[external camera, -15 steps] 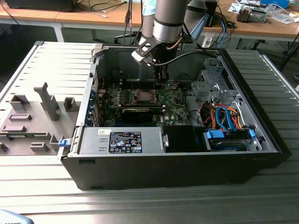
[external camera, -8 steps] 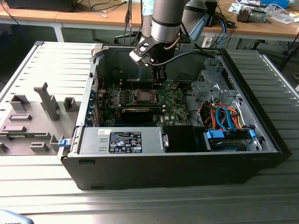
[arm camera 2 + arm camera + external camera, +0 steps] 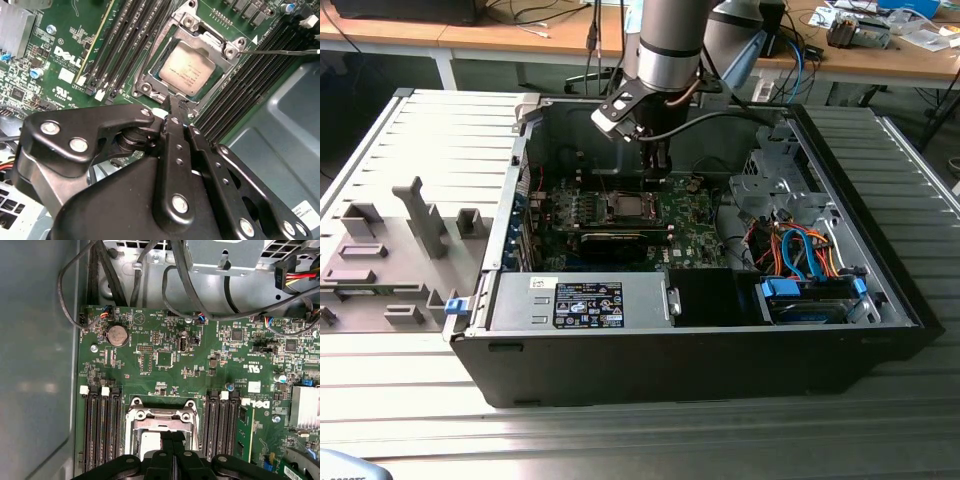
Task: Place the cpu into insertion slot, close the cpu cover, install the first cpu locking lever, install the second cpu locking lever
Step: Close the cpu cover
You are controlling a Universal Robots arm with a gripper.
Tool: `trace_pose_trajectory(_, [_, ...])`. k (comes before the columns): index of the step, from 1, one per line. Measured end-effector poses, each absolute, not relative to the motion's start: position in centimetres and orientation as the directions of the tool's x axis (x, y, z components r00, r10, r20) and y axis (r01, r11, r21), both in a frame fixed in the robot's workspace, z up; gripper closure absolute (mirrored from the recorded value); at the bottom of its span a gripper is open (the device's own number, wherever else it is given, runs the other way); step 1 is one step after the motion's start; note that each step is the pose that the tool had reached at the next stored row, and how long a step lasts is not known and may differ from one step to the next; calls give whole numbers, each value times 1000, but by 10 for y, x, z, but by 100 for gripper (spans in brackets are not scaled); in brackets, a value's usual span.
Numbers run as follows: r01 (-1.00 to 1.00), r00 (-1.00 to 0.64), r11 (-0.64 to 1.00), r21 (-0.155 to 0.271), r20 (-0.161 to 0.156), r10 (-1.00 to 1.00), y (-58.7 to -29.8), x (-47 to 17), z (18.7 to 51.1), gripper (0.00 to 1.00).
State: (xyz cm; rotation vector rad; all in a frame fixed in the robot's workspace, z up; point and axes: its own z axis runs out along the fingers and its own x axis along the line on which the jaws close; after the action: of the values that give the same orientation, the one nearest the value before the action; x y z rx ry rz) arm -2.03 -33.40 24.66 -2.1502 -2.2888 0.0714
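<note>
Exterior view: open black computer case (image 3: 670,350). In the second wrist view the black gripper (image 3: 176,107), closed on nothing, hangs beside the silver-framed cpu cover (image 3: 206,39), down over the grey square cpu (image 3: 187,69); the thin wire locking lever (image 3: 280,50) looks unlatched, wanting precise contact.

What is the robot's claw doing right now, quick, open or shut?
Gripper: shut, fingers together with nothing seen between them, tips close by the edge of the cpu cover.
</note>
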Motion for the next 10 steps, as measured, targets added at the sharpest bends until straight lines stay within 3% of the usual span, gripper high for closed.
trace_pose_trajectory(10, [998, -63, 62, -33, -31, 998, -334, -31, 240, 89])
